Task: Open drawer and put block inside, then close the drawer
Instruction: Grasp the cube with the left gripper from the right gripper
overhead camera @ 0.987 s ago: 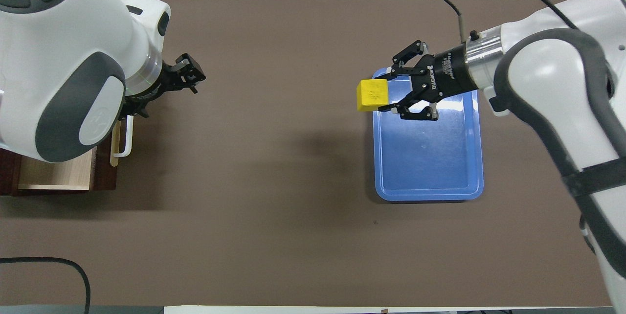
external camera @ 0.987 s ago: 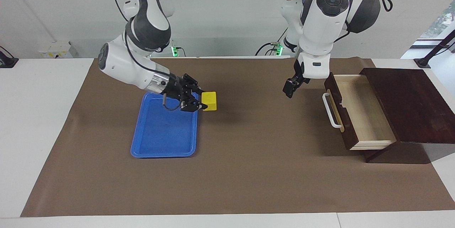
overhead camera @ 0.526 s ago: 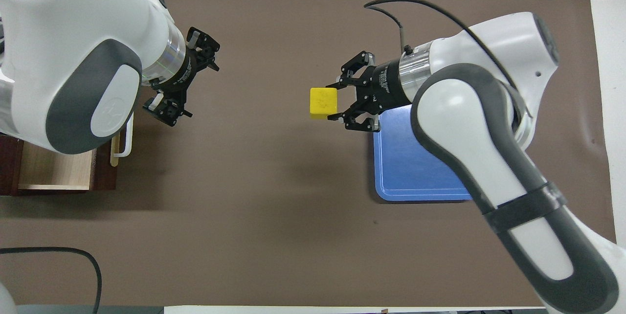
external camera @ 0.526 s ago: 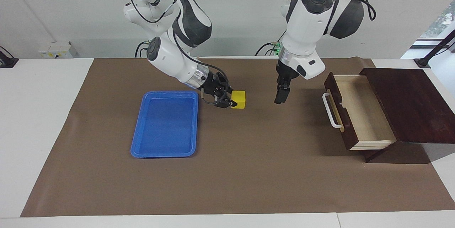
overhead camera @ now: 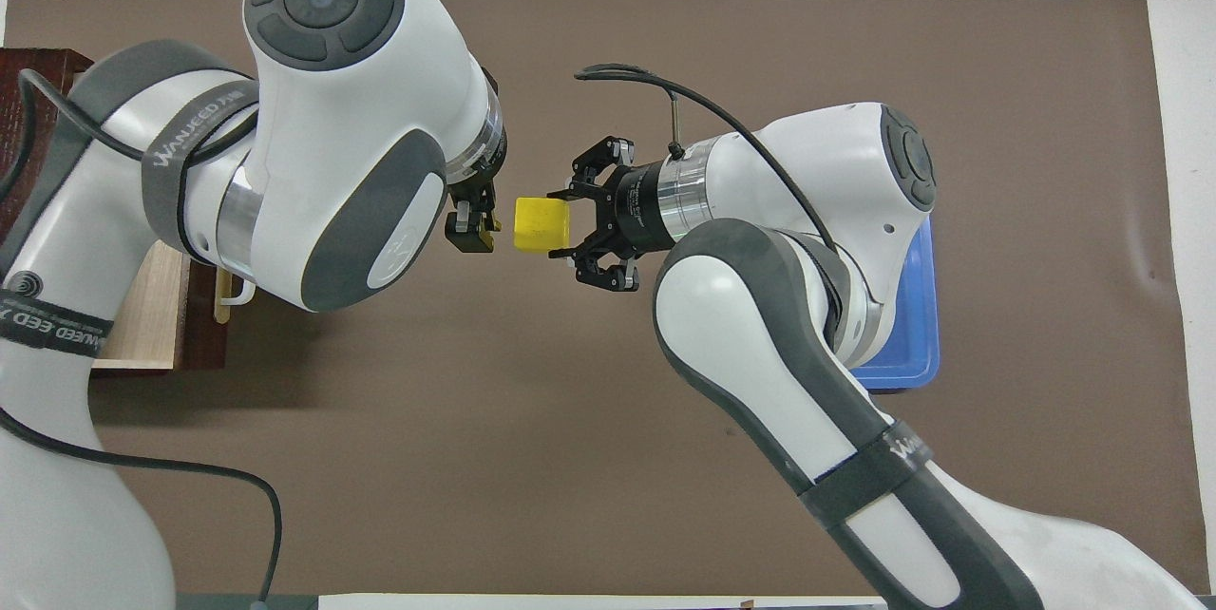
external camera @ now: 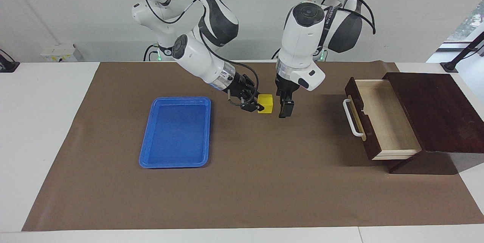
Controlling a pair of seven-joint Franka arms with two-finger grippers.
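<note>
tray (external camera: 174,133): blue, nothing in it, sits toward the right arm's end of the bench (external camera: 45,129). Half buried under the right arm's elbow in the overhead view.
right gripper (external camera: 254,105): reaching sideways over the middle of the mat (external camera: 242,182), fingers clamped on the block.
block (external camera: 265,103): yellow cube, up in the air in the right gripper, over the mat between tray and drawer. Not in the drawer yet.
left gripper (external camera: 284,111): hanging just beside the block on the drawer's side, fingers apart. Touching the cube or not? Can't tell, looks like a small gap.
drawer (external camera: 382,118): already pulled out, pale inside showing, nothing in it, at the left arm's end.
progress: opening is done, block is picked up. Looks to me like a handover mid-bench, just my guess. Left to do: get the block into the drawer, then push it shut.
hard to see: the left arm hides most of the drawer from overhead, and the left fingers mostly sit under its wrist there.
</note>
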